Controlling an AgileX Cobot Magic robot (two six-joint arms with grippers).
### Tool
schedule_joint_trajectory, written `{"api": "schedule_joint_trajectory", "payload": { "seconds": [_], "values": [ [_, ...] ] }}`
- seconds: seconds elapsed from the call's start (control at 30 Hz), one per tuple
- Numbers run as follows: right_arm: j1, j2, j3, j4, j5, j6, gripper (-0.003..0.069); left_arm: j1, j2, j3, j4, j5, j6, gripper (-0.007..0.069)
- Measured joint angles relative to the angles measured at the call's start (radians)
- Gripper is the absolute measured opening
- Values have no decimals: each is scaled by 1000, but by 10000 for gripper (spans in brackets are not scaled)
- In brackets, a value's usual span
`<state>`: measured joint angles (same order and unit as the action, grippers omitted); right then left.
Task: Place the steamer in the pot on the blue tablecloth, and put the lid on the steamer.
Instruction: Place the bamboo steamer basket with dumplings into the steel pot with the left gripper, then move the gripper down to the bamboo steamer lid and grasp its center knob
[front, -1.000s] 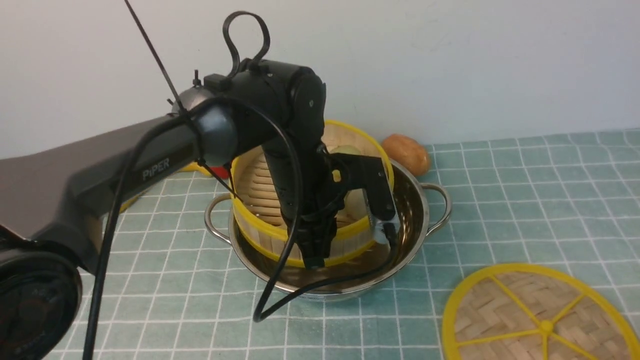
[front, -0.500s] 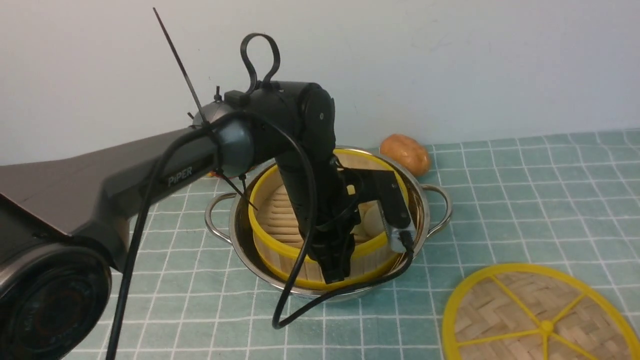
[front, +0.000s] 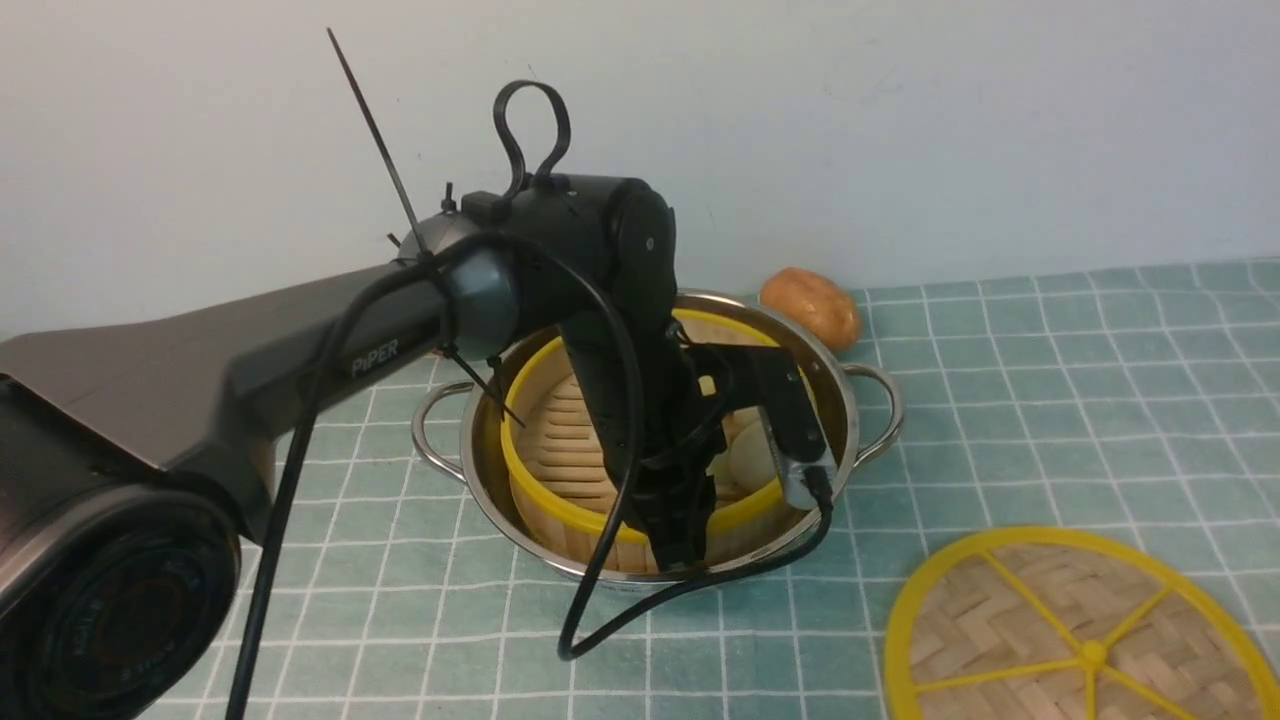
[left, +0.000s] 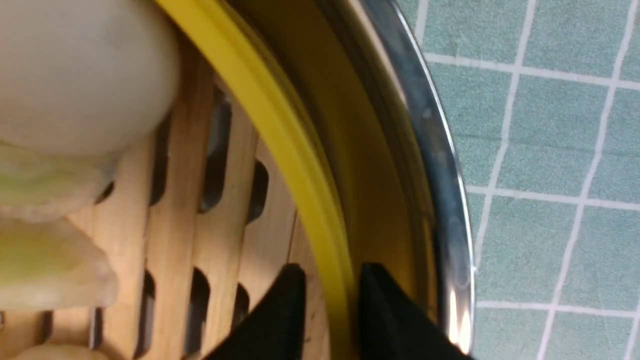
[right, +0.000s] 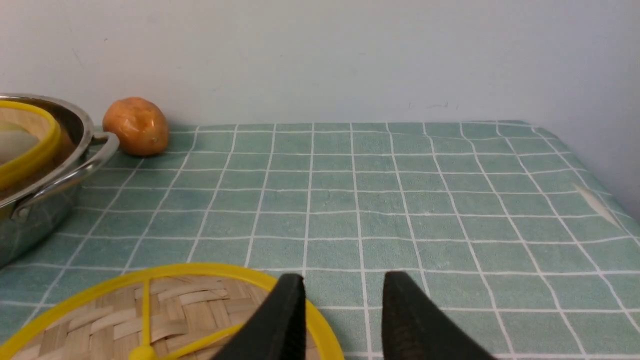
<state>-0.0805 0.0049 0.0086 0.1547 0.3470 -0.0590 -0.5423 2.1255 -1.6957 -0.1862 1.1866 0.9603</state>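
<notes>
Steamer lower, rim between left claw

Soft even light, faint shadows, glare on the pot rim, blur across the left wrist close-up.

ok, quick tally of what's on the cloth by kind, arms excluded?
Steel pot: 1
Bamboo steamer: 1
Woven lid: 1
Orange-brown potato-like item: 1
Toy food pieces in the steamer: 2 clear, a white bun and a greenish dumpling; others partly hidden
Total: at least 6
</notes>
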Motion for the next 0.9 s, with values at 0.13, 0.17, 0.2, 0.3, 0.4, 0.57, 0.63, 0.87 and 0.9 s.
{"api": "schedule_joint_trajectory", "payload": {
  "seconds": [0.13,0.17,0.2,0.3,0.4,0.57,0.63,0.87,0.9],
  "values": [
    [0,0,0,0,0,0,242,0,-3,-3,0,-8,-9,336],
    [0,0,0,0,0,0,242,0,-3,-5,0,-4,-17,378],
    [0,0,0,0,0,0,242,0,-4,-10,4,3,-29,410],
    [0,0,0,0,0,0,242,0,-9,-62,58,21,-115,510],
    [0,0,0,0,0,0,242,0,-24,-126,112,21,-195,552],
    [0,0,0,0,0,0,242,10,-104,-249,149,23,-293,519],
    [0,0,0,0,0,0,242,10,-143,-277,165,24,-304,468],
    [0,0,0,0,0,0,242,10,-364,-304,263,27,-367,64],
    [0,0,0,0,0,0,242,10,-401,-305,276,27,-373,24]
  ]
}}
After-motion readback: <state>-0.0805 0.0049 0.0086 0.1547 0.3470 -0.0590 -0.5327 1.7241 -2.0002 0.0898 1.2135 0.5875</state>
